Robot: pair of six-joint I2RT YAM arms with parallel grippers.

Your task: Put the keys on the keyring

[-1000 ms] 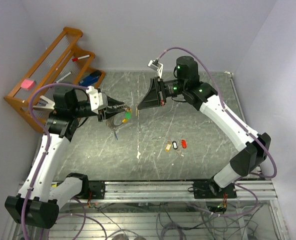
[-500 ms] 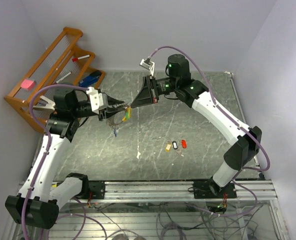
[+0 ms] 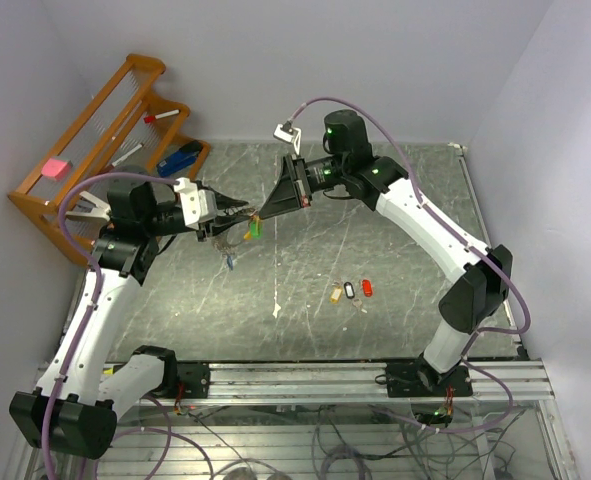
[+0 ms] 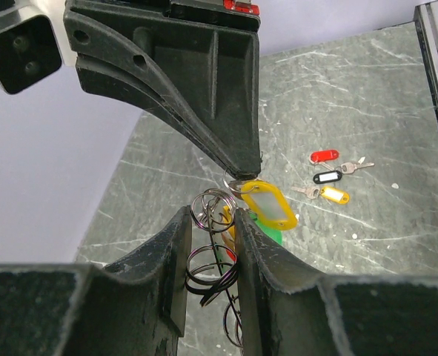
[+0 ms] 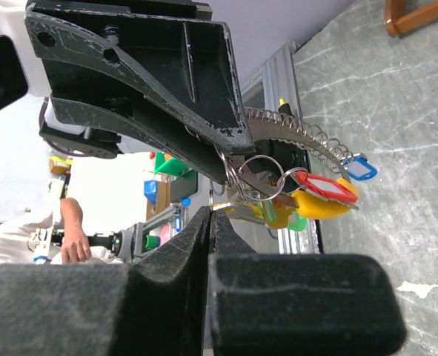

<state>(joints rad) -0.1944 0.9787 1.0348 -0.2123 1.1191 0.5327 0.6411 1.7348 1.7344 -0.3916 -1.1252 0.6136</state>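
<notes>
Nearest the arm bases, a small white scrap [image 3: 276, 311] lay on the dark grey marbled table [image 3: 395, 240]. Just beyond it, at about 2 o'clock from the scrap, three small metal keys [image 3: 349, 289] with yellow, black and red plastic tags lay loose in a short row, close together.

Farther in, above the middle of the table and at about 10 o'clock from the loose keys, the two arms met tip to tip. The left end effector [image 3: 237, 211] pointed toward 3 o'clock, its black fingers [image 4: 176, 245] clamped on the silvery wire keyring [image 4: 204, 215], whose loops stood between them. From that bunch hung a yellow plastic tag [image 4: 267, 209] with a green plastic tag [image 4: 273, 236] behind it. The right wrist view also showed a red-rimmed tag [image 5: 326, 185] and a blue tag [image 5: 356, 167] there. The right end effector [image 3: 263, 213] reached in from 2 o'clock with its fingers pressed fully together. Its tip was at the small ring that carried the yellow tag. Whether anything was pinched in it could not be told.

Farthest off, at 10 o'clock beyond the table's corner, an orange wooden rack [image 3: 141, 66] leaned against the wall. It held a pink block [image 3: 55, 168], a red pen [image 3: 162, 116] and a blue object [image 3: 180, 157].
</notes>
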